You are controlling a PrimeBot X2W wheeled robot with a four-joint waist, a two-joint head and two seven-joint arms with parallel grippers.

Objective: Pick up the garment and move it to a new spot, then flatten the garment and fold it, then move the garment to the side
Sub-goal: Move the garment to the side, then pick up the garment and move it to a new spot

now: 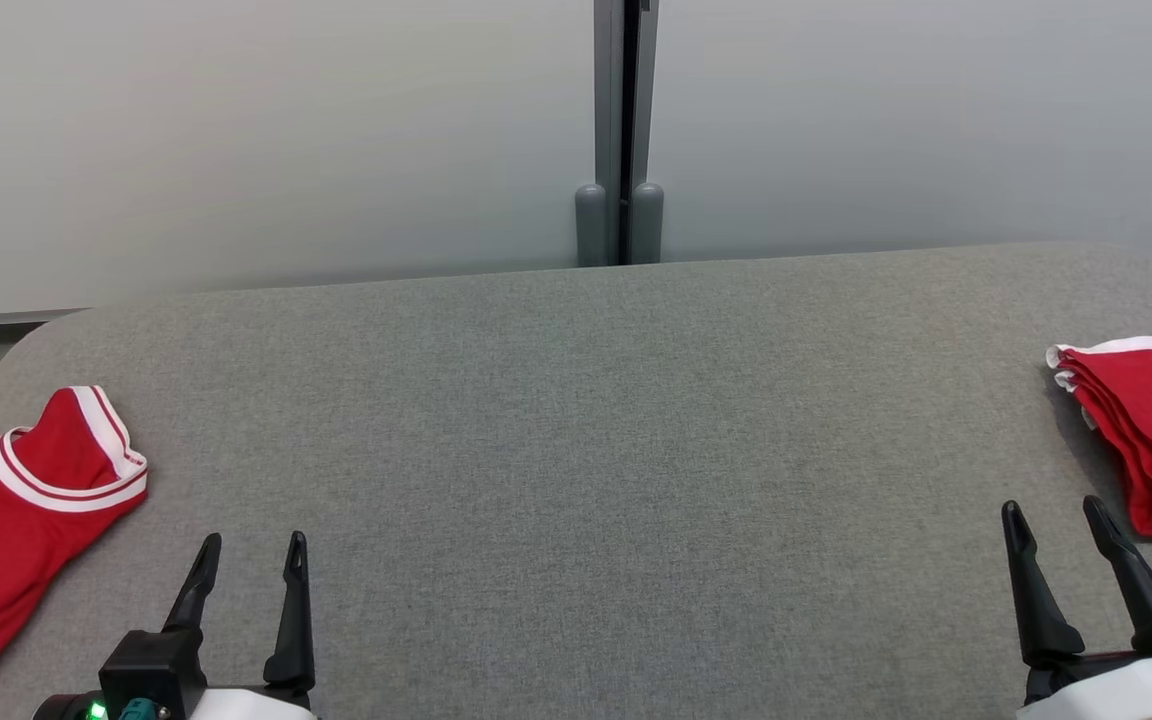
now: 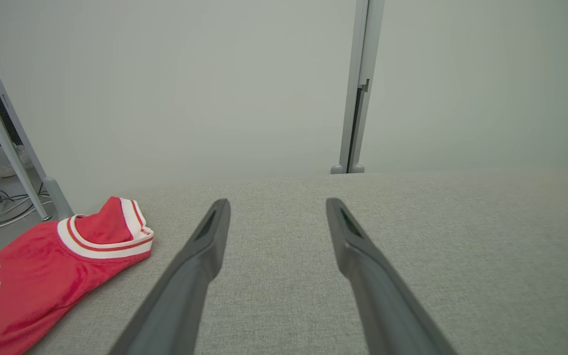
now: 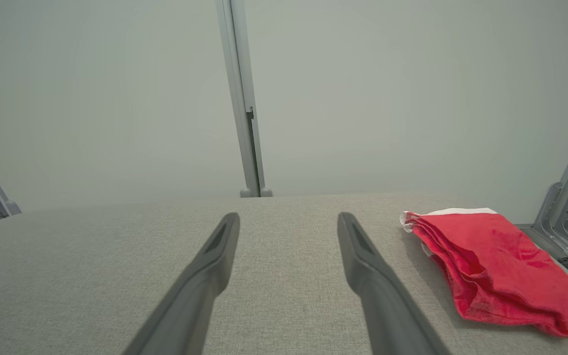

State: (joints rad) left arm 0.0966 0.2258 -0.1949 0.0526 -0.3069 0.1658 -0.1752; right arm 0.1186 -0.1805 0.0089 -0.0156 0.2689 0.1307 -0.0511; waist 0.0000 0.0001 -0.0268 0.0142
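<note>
Plainly both tools are free: the left gripper (image 1: 254, 545) and the right gripper (image 1: 1053, 510) hover over the near edge of the grey table (image 1: 576, 450), fingers spread wide and holding nothing. Near the left gripper, at the table's left edge, lies the red jersey (image 1: 6, 520), rumpled, its white-banded opening turned toward the far edge (its lower part runs out of the picture). It looks light, limp and apt to sag, so a pinch at the banded trim or the shoulders seems best. A folded red garment (image 1: 1151, 430) sits at the right edge.
</note>
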